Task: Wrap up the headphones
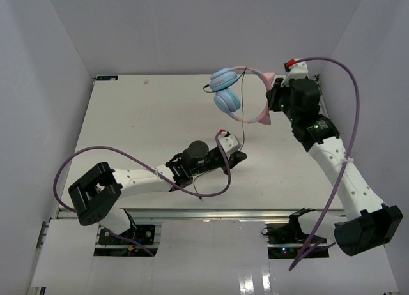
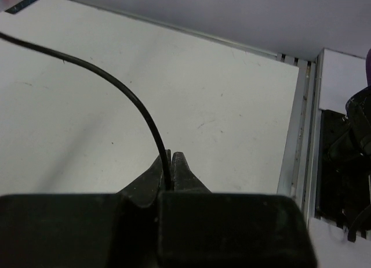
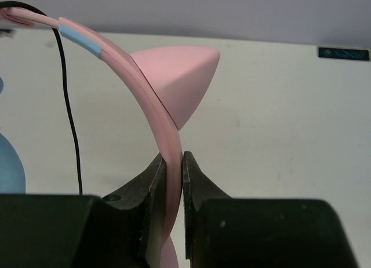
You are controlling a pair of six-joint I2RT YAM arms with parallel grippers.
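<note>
The headphones [image 1: 228, 92] have two light-blue ear cups and a pink headband [image 1: 254, 96] with cat-ear points. They hang above the far right of the table. My right gripper [image 1: 276, 98] is shut on the pink headband [image 3: 163, 134], just below one cat-ear point [image 3: 184, 82]. The thin black cable [image 1: 243, 126] runs down from the headphones to my left gripper [image 1: 238, 158], which is shut on it near the table's middle. In the left wrist view the cable [image 2: 136, 103] arcs up and left from between the closed fingertips [image 2: 181, 166].
The white table [image 1: 147, 135] has walls at the back and both sides. Thick purple arm cables [image 1: 121, 156] loop near the front edge and over the right arm [image 1: 348, 84]. The table's metal front rail [image 2: 293, 146] lies nearer my base than my left gripper.
</note>
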